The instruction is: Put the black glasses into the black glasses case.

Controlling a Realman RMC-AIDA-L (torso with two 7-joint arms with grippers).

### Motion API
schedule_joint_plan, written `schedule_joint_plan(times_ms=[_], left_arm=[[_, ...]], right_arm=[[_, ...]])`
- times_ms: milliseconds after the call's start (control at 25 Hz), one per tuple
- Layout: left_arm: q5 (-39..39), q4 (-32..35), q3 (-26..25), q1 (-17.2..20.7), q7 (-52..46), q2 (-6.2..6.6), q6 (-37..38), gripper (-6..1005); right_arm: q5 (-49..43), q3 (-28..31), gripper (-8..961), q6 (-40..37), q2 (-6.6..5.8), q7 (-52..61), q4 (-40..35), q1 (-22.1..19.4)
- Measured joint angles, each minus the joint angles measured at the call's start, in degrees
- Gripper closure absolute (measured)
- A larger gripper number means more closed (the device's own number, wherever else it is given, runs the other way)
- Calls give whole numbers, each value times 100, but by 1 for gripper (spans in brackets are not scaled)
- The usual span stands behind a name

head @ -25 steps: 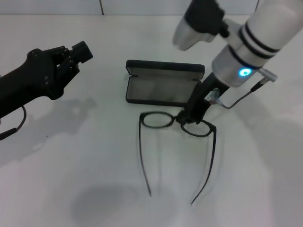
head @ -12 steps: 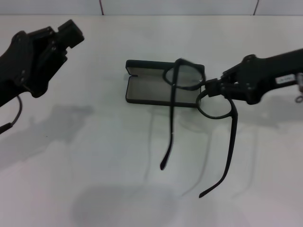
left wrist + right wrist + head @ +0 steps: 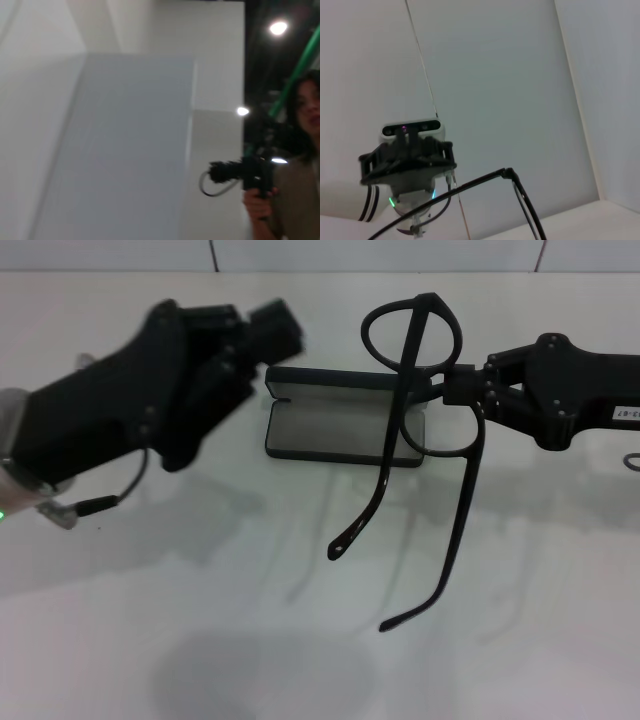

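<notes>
Gripping the thin black-framed glasses (image 3: 415,380) at the bridge, the right gripper (image 3: 462,390) holds them above the open black hard-shell case (image 3: 340,425). Left gripper (image 3: 262,335), closed, hovers beside the case. Risk: unfolded temples may catch the rim.

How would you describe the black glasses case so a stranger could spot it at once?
On the white table, look near the far middle, between the left gripper and right gripper. The black glasses case lies open there, below the lifted black glasses. It alone is a flat, grey-lined rectangle.

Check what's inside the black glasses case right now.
The black glasses case shows only grey lining. The black glasses, pinched at the bridge by the right gripper, cross over its right end. Left gripper hovers beside the far-left corner.
</notes>
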Motion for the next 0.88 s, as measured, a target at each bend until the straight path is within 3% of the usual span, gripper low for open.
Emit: schedule_joint_plan(times_ms=[280,880], left_arm=[[-4,-175,447,-308,115,-15,-21,959],[99,-1051,513,-622,436,-22,-290,962]], right_arm=[[16,-37,914,131,-12,-263,479,335],[589,-368,915,-7,22,-494,531,467]])
